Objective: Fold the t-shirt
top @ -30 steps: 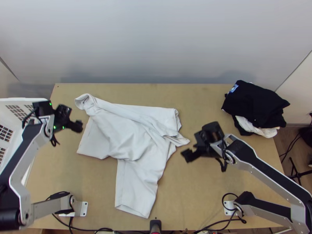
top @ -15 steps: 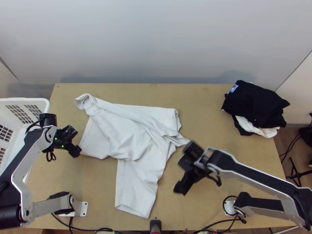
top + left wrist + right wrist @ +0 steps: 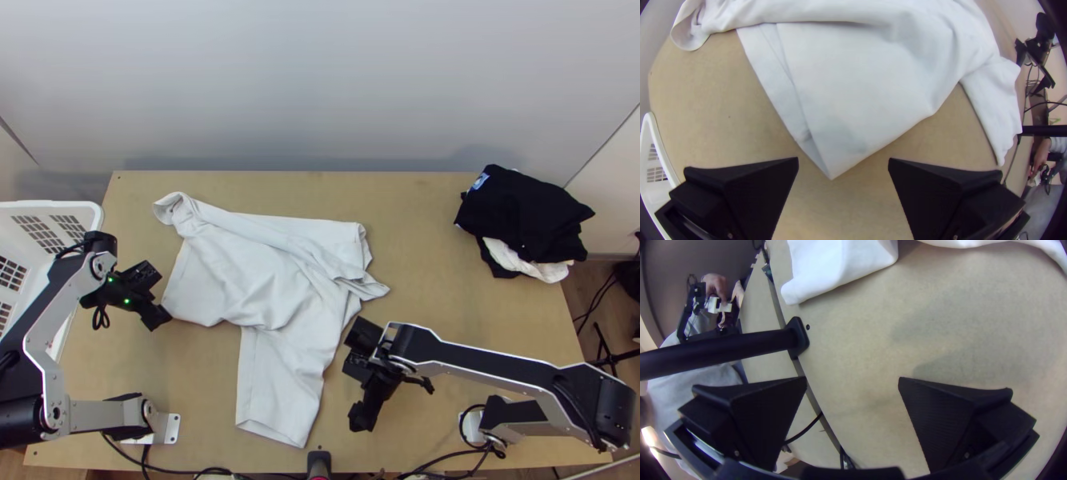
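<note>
A white T-shirt [image 3: 264, 272] lies on the wooden table [image 3: 432, 240], left of the middle, unevenly spread, with overlapping layers and creases. One rolled end sits near the far left corner; a long strip of cloth runs along the shirt's far side to a crumpled end right of the middle. A flatter, narrower part points down to the near edge and ends a little short of it. Toward the left edge, the shirt comes to a corner, and the left wrist view shows doubled cloth beside it.

The left gripper [image 3: 160, 320] is just beside that corner, on the side of the table's left edge. Its two fingers stand wide apart and grasp nothing; in the left wrist view the cloth corner points toward the gap between them.

The right gripper [image 3: 358, 420] is released too, fingers well spread with no cloth between them. It is over bare wood by the near edge, to the right of the shirt's lower part.

A heap of black clothes [image 3: 524, 212] sits at the far right corner, with some white cloth [image 3: 524, 264] poking out from under it. A white basket [image 3: 48, 203] with slotted sides is by the left edge. A black post [image 3: 318, 462] stands at the middle of the near edge, and cables [image 3: 172, 470] run along that edge.
</note>
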### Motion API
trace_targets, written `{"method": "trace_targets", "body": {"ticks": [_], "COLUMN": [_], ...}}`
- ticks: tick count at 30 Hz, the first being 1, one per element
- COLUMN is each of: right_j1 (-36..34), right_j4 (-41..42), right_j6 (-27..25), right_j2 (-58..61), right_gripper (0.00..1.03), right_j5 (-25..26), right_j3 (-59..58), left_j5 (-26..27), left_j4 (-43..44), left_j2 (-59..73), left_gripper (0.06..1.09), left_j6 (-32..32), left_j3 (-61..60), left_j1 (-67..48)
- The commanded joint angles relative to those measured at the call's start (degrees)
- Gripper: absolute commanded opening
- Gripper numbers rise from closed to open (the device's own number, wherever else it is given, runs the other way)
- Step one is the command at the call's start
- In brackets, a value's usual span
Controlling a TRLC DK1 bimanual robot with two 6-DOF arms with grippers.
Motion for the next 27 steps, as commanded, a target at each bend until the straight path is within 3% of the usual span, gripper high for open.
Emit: {"method": "trace_targets", "body": {"ticks": [1,4,8,12,14,21,27], "right_j1": [1.0,1.0,0.9,0.6,0.7,0.9,1.0], "right_j4": [1.4,2.4,2.7,1.4,1.3,0.3,0.3], "right_j6": [-0.6,-0.2,0.0,0.1,0.1,0.7,1.1], "right_j2": [2.4,4.2,6.0,5.7,5.2,4.6,4.7], "right_gripper": [0.96,0.96,0.96,0.96,0.96,0.96,0.96], "right_j5": [-1.0,-1.3,-1.2,-1.3,-1.3,-1.3,-1.3], "right_j3": [1.0,2.6,5.2,7.4,7.3,7.0,7.3], "left_j5": [6.4,9.7,11.6,11.4,11.3,9.3,2.8], "left_j4": [-3.6,-3.6,-4.0,-1.7,-1.7,-2.5,-3.0], "left_j2": [0.6,0.6,0.4,-0.1,0.0,0.1,0.0], "left_gripper": [1.04,1.03,0.84,0.87,0.97,0.98,0.98], "left_j6": [-2.6,-4.4,-3.9,-4.3,-4.3,-3.4,0.4], "left_j3": [2.6,2.8,-0.8,-2.2,-1.0,4.1,0.9], "left_j1": [-0.3,-0.5,-2.0,-1.9,-1.0,2.0,2.4]}}
